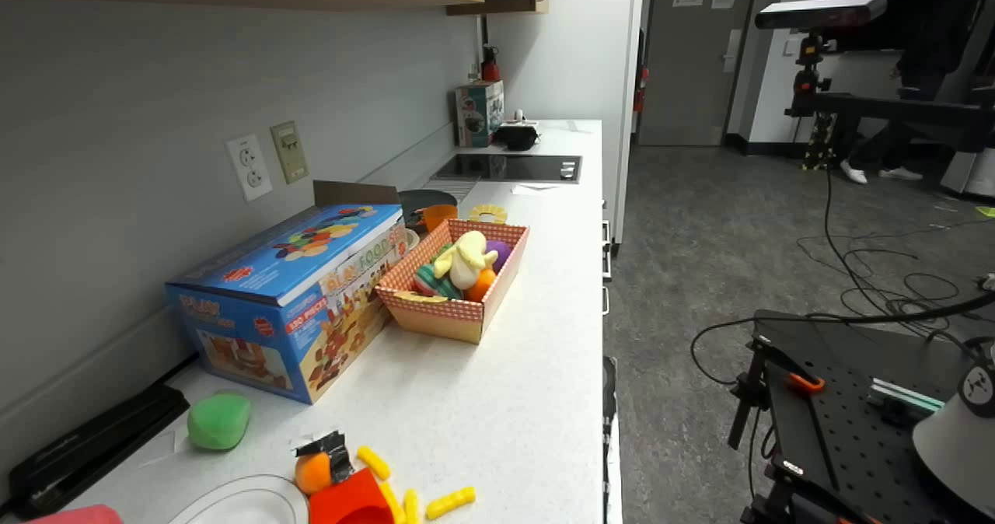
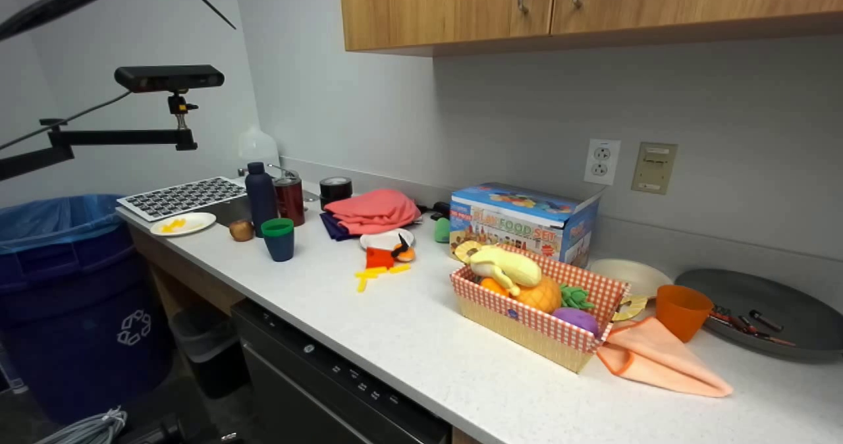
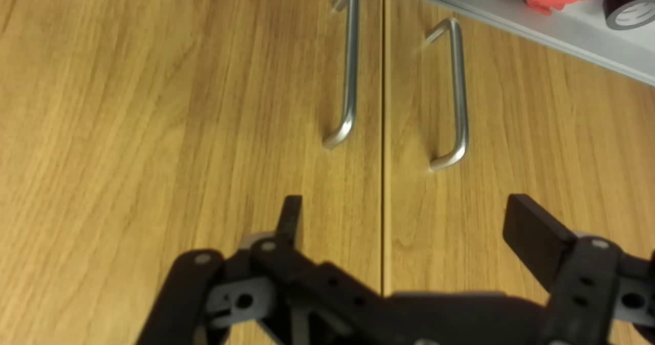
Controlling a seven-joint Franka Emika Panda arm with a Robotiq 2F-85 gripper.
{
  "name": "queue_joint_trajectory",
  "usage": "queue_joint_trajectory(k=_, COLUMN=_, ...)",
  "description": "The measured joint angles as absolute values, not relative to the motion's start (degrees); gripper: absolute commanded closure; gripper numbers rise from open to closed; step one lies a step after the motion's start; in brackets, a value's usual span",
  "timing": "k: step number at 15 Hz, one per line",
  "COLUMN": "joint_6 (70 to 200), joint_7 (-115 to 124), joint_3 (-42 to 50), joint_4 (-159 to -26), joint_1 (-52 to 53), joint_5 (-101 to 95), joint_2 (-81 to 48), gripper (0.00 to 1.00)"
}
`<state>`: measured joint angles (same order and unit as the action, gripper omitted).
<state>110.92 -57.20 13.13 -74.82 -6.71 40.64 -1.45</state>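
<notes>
Fingers (image 3: 537,235) wide apart, nothing between them, facing wooden cabinet doors (image 3: 204,104) with paired metal handles (image 3: 457,81), mounted above the rear edge of the worktop (image 2: 421,319). Clearance unreadable; misjudged depth or sideways drift could jam a fingertip against wood or handle.

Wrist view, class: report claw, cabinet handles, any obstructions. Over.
Claw open, empty. Two metal handles ungripped, on closed wooden doors. Nothing visible in between.
</notes>
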Motion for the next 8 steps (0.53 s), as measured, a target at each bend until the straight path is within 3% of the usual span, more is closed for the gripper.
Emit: queue_joint_trajectory(k=8, joint_6=114.5, joint_7=-52.88, joint_3=12.79, joint_4=-75.6, joint_1=-6.67, joint_5=39.13, joint_2=-0.11, gripper=0.0)
